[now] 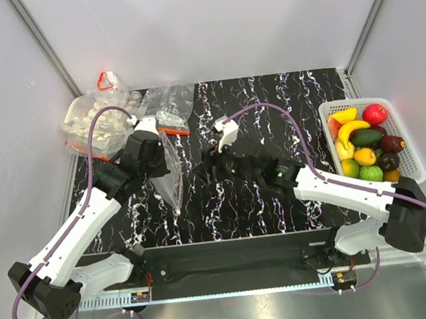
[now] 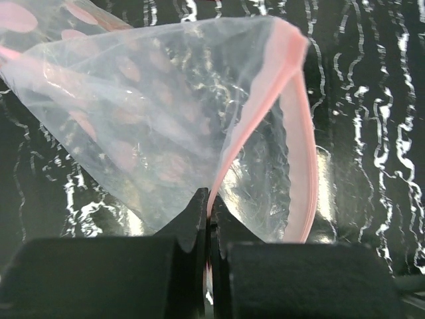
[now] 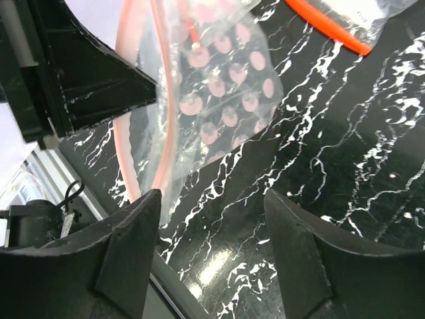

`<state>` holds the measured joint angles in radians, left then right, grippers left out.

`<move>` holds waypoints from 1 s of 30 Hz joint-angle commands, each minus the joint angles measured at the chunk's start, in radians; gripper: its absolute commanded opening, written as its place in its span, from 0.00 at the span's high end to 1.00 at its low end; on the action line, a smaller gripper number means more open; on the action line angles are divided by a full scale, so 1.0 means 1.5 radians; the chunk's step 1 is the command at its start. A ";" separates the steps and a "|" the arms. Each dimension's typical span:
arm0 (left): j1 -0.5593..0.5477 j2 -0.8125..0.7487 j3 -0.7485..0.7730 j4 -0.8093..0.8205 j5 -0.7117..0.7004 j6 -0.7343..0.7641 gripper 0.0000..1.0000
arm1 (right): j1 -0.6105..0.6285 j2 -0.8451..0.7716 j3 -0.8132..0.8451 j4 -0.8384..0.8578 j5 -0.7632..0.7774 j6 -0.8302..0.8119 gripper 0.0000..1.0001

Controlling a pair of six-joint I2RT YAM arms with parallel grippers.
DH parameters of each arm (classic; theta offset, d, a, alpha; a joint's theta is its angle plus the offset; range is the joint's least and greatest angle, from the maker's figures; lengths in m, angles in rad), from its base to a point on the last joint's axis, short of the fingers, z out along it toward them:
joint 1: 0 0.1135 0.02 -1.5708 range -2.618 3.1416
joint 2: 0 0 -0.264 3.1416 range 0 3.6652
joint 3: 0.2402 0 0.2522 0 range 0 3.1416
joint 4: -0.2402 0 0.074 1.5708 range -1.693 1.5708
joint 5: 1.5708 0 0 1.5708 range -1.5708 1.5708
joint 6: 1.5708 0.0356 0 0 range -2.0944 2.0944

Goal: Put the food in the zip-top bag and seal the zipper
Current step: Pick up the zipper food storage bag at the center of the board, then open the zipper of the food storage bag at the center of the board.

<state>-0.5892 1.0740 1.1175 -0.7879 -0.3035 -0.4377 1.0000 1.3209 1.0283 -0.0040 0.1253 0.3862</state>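
The zip-top bag is clear with pale dots and hangs above the black marble table, left of centre. My left gripper is shut on the bag's pale pink zipper strip. In the left wrist view the jaws pinch one lip, and the bag's mouth gapes open to the right. My right gripper is open and empty just right of the bag. In the right wrist view the dotted bag and its strip hang ahead of it. The food lies in the white basket at the right.
The white mesh basket stands at the table's right edge. A bag of white pieces and a smaller clear bag lie at the back left, and the orange strip of one of them shows in the right wrist view. My left gripper's body is close by.
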 commanded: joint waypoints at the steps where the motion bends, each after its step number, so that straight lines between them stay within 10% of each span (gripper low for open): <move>1: -0.020 0.003 0.010 0.048 0.020 -0.007 1.00 | -0.002 0.030 0.039 0.041 -0.021 0.000 0.31; 20: -0.074 0.018 0.046 0.053 0.016 -0.013 1.00 | -0.002 0.151 0.115 0.044 -0.045 0.019 0.37; 30: -0.127 0.100 0.177 -0.069 -0.095 0.012 1.00 | -0.018 0.146 0.095 -0.041 0.160 0.124 0.85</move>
<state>-0.7349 1.1702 1.2640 -0.8211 -0.3328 -0.4446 0.9966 1.5806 1.1622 -0.0067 0.1875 0.4736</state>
